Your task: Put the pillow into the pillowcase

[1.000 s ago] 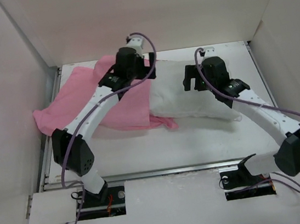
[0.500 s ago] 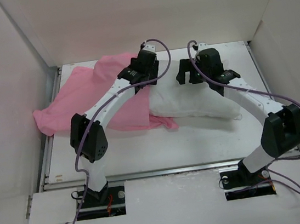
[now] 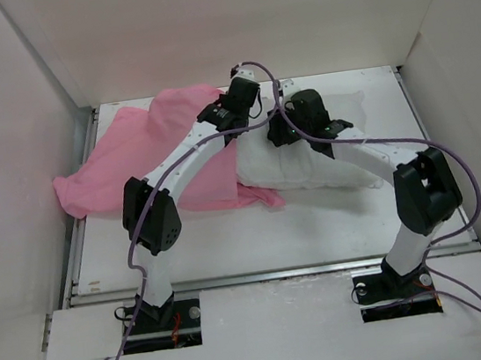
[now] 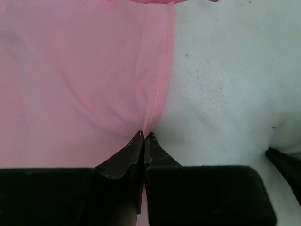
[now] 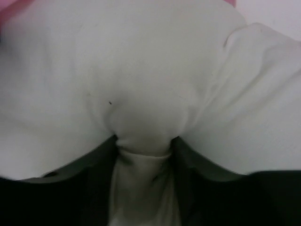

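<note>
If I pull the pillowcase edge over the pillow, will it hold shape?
Likely floppy: the pillowcase lies rumpled in loose folds. It may slip free, since the left gripper pinches only its thin hem beside the pillow.

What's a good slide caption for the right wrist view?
Right hand pinches a fold of the white pillow; pink pillowcase peeks in at the top corner.

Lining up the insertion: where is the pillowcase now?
Top view: the pillowcase lies far left on the table, its right hem meeting the left end of the pillow, pinched by the left gripper.
</note>
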{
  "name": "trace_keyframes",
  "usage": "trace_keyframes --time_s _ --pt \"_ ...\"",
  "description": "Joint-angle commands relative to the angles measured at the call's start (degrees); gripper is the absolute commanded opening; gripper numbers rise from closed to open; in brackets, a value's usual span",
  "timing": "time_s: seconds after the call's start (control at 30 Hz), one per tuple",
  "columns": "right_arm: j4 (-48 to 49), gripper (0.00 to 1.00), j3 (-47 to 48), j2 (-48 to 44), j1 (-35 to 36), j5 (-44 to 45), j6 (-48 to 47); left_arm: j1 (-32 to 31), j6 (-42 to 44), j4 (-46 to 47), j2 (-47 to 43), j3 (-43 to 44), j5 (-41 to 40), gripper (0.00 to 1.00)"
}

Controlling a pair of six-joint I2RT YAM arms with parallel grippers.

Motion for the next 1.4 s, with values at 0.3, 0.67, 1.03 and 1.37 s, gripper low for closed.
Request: trace_keyframes --time_s 0.3,0.67,1.03,1.37 --pt "17.33 0.0 -3.8 -5.79 -0.18 -13.03 5.86 -1.29 0.79 3.01 -7.19 4.93 5.16 0.0" --pt "50.38 0.0 -15.48 -15.04 3.06 -18.4 19.21 -3.04 0.35 4.69 -9.92 11.79 23.01 0.0" --pt "73.43 0.0 -18.22 7.36 7.99 11.98 31.96 -6.39 -7.98 -0.07 -10.26 4.36 31.99 0.0" --pt "68.11 0.36 -21.47 2.47 4.23 -2.38 35.31 -0.07 -11.77 4.76 -12.38 -8.86 27.26 0.0"
